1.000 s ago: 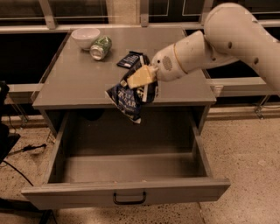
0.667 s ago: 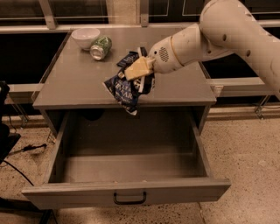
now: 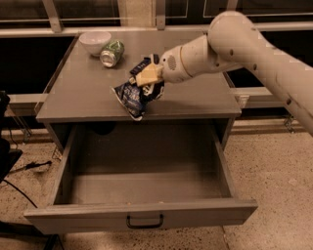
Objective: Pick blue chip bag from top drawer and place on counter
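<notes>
2 rear-corner items: bowl point(image 3: 95, 41), can point(image 3: 112, 52); gripper fingers point(image 3: 148, 75) clamp blue chip bag point(image 3: 134, 97) over counter point(image 3: 195, 97).

It looks like a robot test lab: speckled floor point(image 3: 274, 166), loose cable point(image 3: 30, 166), grey counter point(image 3: 195, 100) before dark windows point(image 3: 88, 10), the gripper point(image 3: 148, 75) over it clasping the blue chip bag point(image 3: 132, 97).

End effector point(image 3: 149, 75) grips crumpled blue foil chip bag point(image 3: 133, 97) over the front edge of grey tabletop point(image 3: 83, 95) (open grey box drawer point(image 3: 142, 219) below); white bowl point(image 3: 95, 41), green can point(image 3: 112, 52) behind-left.
</notes>
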Action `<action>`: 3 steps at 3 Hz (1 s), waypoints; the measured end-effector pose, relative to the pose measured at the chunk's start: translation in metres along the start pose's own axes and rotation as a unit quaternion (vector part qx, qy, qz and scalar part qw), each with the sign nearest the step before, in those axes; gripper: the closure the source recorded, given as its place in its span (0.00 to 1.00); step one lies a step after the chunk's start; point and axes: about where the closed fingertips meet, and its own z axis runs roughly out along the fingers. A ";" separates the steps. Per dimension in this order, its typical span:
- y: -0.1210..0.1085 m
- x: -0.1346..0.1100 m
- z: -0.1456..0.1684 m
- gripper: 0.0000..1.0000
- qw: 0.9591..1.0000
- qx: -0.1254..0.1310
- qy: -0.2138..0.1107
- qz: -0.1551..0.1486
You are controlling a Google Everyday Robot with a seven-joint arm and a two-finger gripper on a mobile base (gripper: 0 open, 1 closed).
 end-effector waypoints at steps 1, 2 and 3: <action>-0.025 0.008 0.005 1.00 0.997 0.054 -0.034 0.053; -0.040 0.015 0.007 1.00 0.992 0.085 -0.049 0.083; -0.038 0.012 0.004 0.81 0.992 0.085 -0.049 0.084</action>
